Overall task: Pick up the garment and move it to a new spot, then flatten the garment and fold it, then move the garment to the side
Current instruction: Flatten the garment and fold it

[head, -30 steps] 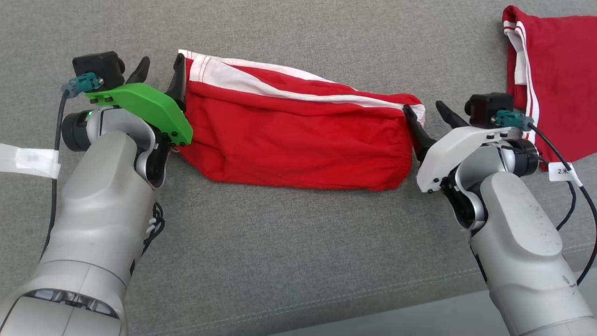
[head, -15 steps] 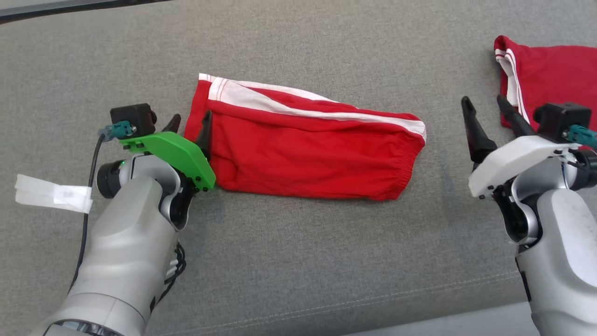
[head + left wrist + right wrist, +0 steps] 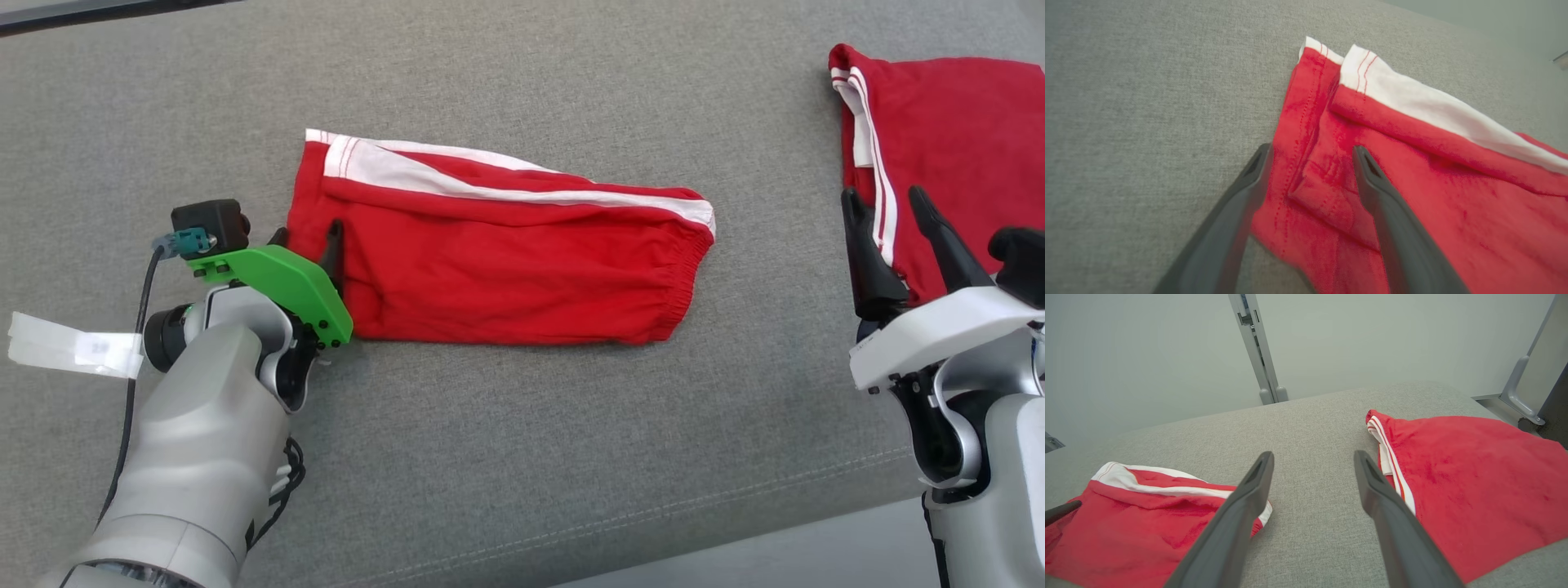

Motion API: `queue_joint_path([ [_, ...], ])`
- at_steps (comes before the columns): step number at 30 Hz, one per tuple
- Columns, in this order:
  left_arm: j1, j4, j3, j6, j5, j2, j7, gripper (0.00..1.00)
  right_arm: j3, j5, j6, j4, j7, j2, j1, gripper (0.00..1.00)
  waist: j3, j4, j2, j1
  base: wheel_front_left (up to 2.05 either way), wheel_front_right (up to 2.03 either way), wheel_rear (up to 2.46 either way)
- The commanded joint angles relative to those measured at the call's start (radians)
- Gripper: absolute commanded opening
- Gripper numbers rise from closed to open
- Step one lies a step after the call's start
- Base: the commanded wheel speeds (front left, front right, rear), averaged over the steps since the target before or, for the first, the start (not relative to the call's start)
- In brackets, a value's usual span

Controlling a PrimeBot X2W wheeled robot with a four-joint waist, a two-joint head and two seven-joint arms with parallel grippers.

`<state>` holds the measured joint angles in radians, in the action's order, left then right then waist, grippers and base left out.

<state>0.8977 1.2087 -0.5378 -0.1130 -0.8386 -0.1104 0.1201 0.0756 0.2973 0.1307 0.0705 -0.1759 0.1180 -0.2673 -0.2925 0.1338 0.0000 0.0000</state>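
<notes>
The garment [image 3: 490,261], red shorts with a white side stripe, lies folded in a long flat strip on the grey cushion. My left gripper [image 3: 306,237] is open at its left end. In the left wrist view its fingers [image 3: 1376,196] straddle the hem of the garment [image 3: 1433,204], one on the cloth and one at the edge, with nothing pinched. My right gripper [image 3: 884,200] stands open well to the right of the garment, clear of it. The right wrist view shows the open right gripper [image 3: 1313,457] above bare cushion, with the garment [image 3: 1147,510] at lower left.
A second red garment [image 3: 955,139] with white trim lies at the far right, its left edge under my right fingers; it also shows in the right wrist view [image 3: 1461,477]. The cushion's front seam [image 3: 735,498] runs near me. A taped cable label [image 3: 73,351] hangs at left.
The head camera has shifted. My right gripper has drawn away from the garment's right end, toward the second garment. My left gripper has slid nearer along the left hem. Both stay open.
</notes>
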Motion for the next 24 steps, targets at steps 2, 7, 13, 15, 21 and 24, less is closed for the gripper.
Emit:
queue_joint_path([
  [2, 0.016, 0.016, 0.002, 0.013, -0.005, -0.011, -0.006, 1.0, 0.006, 0.004, 0.0, 0.028, -0.005, -0.005, 0.024, 1.0, -0.022, 0.021, 0.0, 0.0, 0.0, 0.0, 0.0],
  [7, 0.02, 0.039, -0.006, 0.038, 0.005, -0.021, -0.01, 1.0, 0.011, 0.002, 0.0, 0.066, -0.012, -0.018, 0.048, 1.0, -0.027, 0.024, 0.0, 0.0, 0.0, 0.0, 0.0],
  [13, -0.009, 0.054, -0.033, 0.041, 0.017, -0.003, -0.038, 0.63, 0.007, 0.0, 0.0, 0.08, -0.007, -0.026, 0.06, 1.0, -0.013, 0.01, 0.0, 0.0, 0.0, 0.0, 0.0],
  [15, -0.02, 0.054, -0.044, 0.031, 0.02, 0.01, -0.05, 0.0, 0.005, -0.001, 0.0, 0.079, -0.004, -0.028, 0.063, 1.0, -0.003, 0.002, 0.0, 0.0, 0.0, 0.0, 0.0],
  [21, -0.046, 0.039, -0.059, 0.012, 0.014, 0.029, -0.028, 0.0, -0.002, 0.001, 0.0, 0.067, 0.001, -0.031, 0.079, 1.0, 0.027, -0.022, 0.0, 0.0, 0.0, 0.0, 0.0],
  [24, -0.064, 0.025, -0.049, 0.01, 0.0, 0.037, 0.01, 0.0, -0.004, 0.003, 0.0, 0.056, 0.0, -0.032, 0.088, 1.0, 0.049, -0.041, 0.0, 0.0, 0.0, 0.0, 0.0],
])
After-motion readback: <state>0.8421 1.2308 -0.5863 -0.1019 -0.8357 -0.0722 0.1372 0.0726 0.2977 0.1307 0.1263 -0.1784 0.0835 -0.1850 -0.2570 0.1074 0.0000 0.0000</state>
